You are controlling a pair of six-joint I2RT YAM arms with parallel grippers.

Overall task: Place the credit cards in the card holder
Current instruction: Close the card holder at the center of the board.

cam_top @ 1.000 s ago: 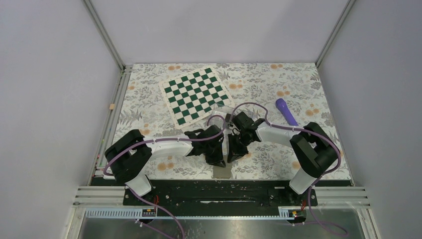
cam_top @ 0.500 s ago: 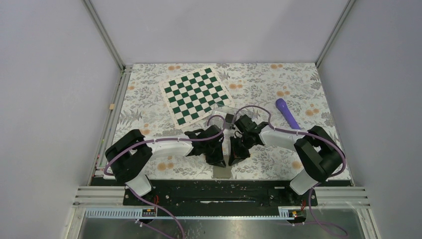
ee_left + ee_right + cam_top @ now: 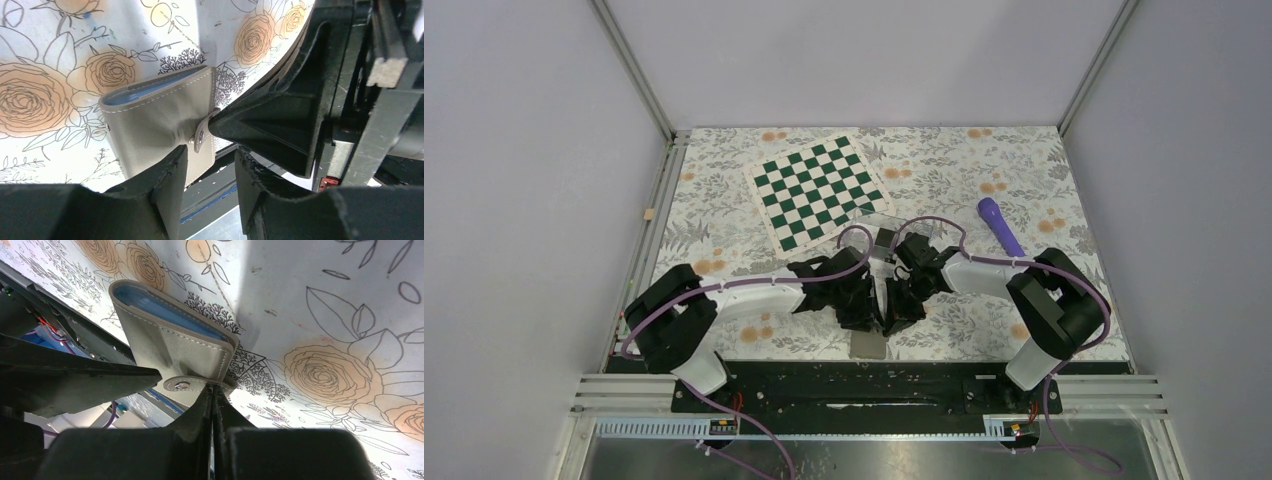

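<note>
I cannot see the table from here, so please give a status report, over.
Left claw open at wallet edge. Right claw shut on wallet's snap tab. Card holder at both claws. No credit cards in view.

The table (image 3: 984,160) wears a white cloth printed with orange roses and grey line-drawn leaves, and on it lie a green-and-white chequered board (image 3: 817,192) and a purple object (image 3: 999,224). The wallet (image 3: 160,125) is taupe with pale stitching, a silver snap and a light-blue inside. The left claw (image 3: 210,162) and right claw (image 3: 212,395) are both black.
</note>
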